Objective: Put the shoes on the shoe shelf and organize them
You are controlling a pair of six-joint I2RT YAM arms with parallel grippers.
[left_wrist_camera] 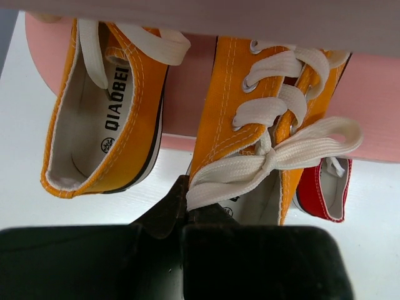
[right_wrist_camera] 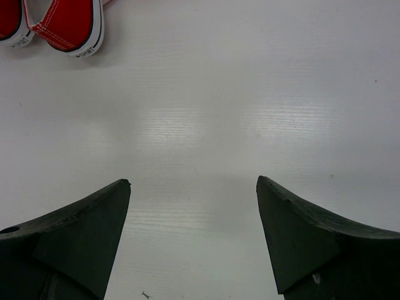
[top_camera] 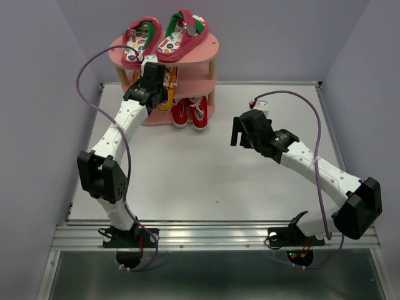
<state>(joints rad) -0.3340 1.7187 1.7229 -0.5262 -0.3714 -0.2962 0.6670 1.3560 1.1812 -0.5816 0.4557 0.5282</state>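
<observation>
The pink shoe shelf point(top_camera: 212, 47) stands at the table's back, with the two pink flip-flops point(top_camera: 140, 40) on its top board. The red sneakers point(top_camera: 190, 111) sit on the bottom board. Two orange sneakers lie side by side on the middle board point(left_wrist_camera: 375, 112), their heels hanging over its front edge. My left gripper point(left_wrist_camera: 187, 209) is shut on the left side wall of the right orange sneaker point(left_wrist_camera: 222, 106), one finger inside it and one outside. The left orange sneaker point(left_wrist_camera: 134, 119) lies free beside it. My right gripper point(right_wrist_camera: 194, 184) hangs open over bare table, holding nothing.
In the right wrist view the red sneakers' heels point(right_wrist_camera: 69, 25) show at the top left. The white table point(top_camera: 206, 175) is walled in by grey panels on the left, the right and the back. A purple cable point(top_camera: 319, 144) loops off the right arm.
</observation>
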